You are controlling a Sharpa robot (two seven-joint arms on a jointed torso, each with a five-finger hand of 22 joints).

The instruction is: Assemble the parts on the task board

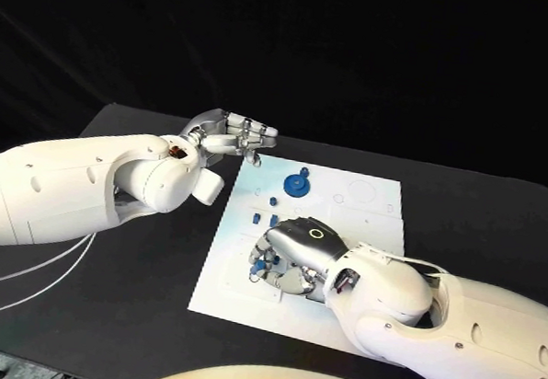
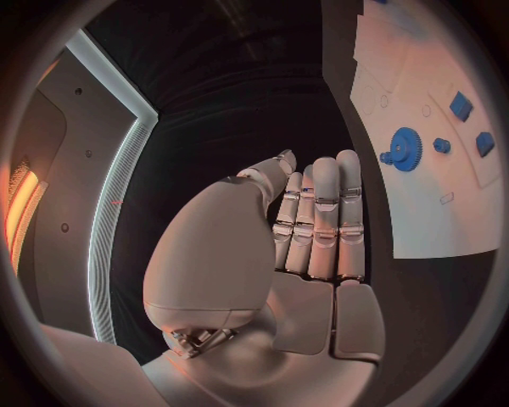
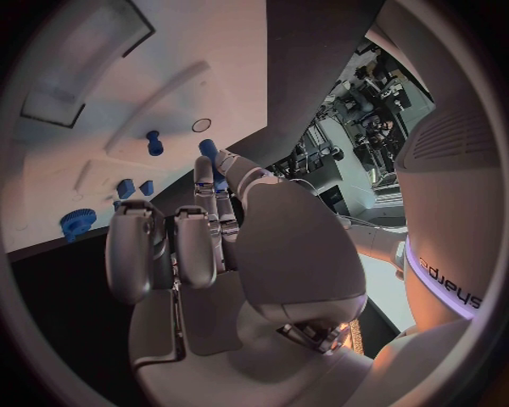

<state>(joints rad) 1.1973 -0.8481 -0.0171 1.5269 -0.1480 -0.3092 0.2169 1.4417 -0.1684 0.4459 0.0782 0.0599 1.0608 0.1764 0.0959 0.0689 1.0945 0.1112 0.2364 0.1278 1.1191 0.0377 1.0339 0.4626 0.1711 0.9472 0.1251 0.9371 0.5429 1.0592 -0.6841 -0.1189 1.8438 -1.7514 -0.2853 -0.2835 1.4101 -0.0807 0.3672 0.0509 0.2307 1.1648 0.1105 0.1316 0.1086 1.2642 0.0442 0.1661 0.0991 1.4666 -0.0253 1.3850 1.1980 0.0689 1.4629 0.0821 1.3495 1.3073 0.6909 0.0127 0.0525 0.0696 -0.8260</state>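
The white task board (image 1: 361,246) lies in the middle of the black table. A blue gear (image 1: 298,185) sits near its far edge, with two small blue blocks (image 1: 265,217) nearer the middle. My right hand (image 1: 297,248) is bent down over the board's left part, and its thumb and a finger pinch a small blue peg (image 3: 210,154). Beyond that hand a second blue peg (image 3: 155,142) stands on the board, with the blocks (image 3: 136,187) and the gear (image 3: 75,225) farther off. My left hand (image 1: 234,134) hovers over the table by the board's far left corner, fingers straight and holding nothing (image 2: 318,220).
Bare black table (image 1: 141,304) surrounds the board on all sides. Empty round and oblong recesses (image 1: 360,197) mark the board's far right part. My left forearm (image 1: 74,190) stretches along the table's left side.
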